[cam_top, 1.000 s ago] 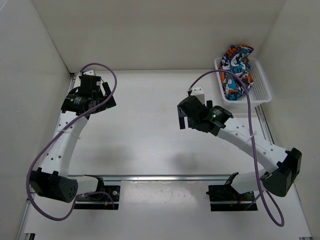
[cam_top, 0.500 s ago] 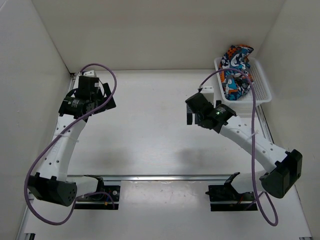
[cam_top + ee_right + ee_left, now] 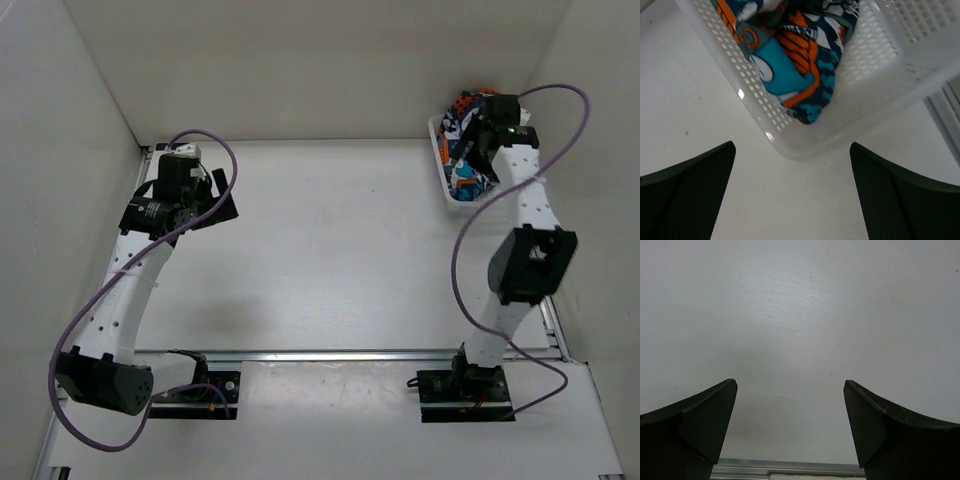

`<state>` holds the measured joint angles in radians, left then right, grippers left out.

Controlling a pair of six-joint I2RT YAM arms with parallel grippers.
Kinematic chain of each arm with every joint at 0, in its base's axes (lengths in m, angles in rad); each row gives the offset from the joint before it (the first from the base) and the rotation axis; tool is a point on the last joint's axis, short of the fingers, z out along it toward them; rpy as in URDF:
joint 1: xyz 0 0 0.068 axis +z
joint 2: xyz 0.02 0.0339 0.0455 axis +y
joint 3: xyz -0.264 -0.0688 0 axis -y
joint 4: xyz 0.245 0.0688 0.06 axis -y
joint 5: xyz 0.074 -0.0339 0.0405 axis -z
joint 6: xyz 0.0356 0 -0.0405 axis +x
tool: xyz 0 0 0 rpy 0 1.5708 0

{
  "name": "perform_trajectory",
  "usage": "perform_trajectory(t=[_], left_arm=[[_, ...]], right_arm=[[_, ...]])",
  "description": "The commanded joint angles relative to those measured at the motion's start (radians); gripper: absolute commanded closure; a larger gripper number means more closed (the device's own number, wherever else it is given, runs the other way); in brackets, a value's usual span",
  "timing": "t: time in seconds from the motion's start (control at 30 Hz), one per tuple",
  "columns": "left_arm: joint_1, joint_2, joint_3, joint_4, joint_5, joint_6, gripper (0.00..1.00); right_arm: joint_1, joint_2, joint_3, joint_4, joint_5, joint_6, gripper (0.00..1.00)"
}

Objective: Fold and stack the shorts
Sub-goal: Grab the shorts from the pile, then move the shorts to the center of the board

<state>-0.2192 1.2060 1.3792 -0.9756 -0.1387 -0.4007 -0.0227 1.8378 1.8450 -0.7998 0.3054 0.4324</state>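
The shorts [image 3: 462, 118], a crumpled bundle printed in teal, orange, navy and white, lie in a white perforated basket [image 3: 447, 188] at the far right corner. The right wrist view shows the shorts [image 3: 790, 65] bunched against the basket's near corner [image 3: 805, 142]. My right gripper [image 3: 482, 140] hangs open above that basket and partly hides the shorts; the right gripper [image 3: 792, 145] has nothing between its fingers. My left gripper [image 3: 220, 202] is far off at the left side, and the left gripper [image 3: 790, 383] stands open over bare table.
White walls close in the table on the left, back and right. A metal rail [image 3: 330, 354] runs across near the arm bases. The right arm's purple cable [image 3: 455, 250] loops beside the arm.
My right arm has swung from the table's middle out to the far right and now reaches over the basket. The left gripper has shifted only slightly. Both grippers stayed open.
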Motion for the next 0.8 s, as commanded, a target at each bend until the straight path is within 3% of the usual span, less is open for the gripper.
perform_trajectory(t=[0.0,0.1,0.17,0.2,0.3,0.33,0.37,0.4,0.53,0.77], left_arm=[[-0.005,0.052,0.035,0.014,0.039,0.013,0.0],[-0.005,0.092,0.06,0.014,0.039,0.022,0.0],[-0.005,0.13,0.072,0.014,0.039,0.031,0.0],[-0.005,0.141,0.083,0.014,0.039,0.031,0.0],[-0.005,0.171,0.092,0.014,0.039,0.04,0.0],[-0.005,0.182,0.092,0.014,0.05,0.04,0.0],[-0.005,0.182,0.092,0.014,0.05,0.04,0.0],[-0.005,0.182,0.092,0.014,0.059,0.04,0.0],[-0.005,0.173,0.092,0.014,0.08,0.031,0.0],[-0.005,0.115,0.141,-0.004,0.08,0.022,0.0]], right_arm=[[-0.026,0.196,0.227,-0.033,-0.127,-0.018,0.0],[-0.054,0.372,0.421,-0.052,-0.158,0.011,0.03],[-0.065,0.461,0.486,-0.052,-0.158,0.02,0.1],[-0.065,0.48,0.515,-0.052,-0.158,0.031,0.27],[-0.077,0.492,0.562,-0.052,-0.146,0.04,0.63],[-0.077,0.468,0.562,-0.042,-0.134,0.04,0.87],[-0.077,0.447,0.548,-0.042,-0.121,0.04,0.96],[-0.077,0.424,0.539,-0.042,-0.112,0.049,1.0],[-0.054,0.214,0.496,-0.03,-0.121,0.008,1.0],[0.137,-0.093,0.607,0.036,-0.408,-0.078,1.0]])
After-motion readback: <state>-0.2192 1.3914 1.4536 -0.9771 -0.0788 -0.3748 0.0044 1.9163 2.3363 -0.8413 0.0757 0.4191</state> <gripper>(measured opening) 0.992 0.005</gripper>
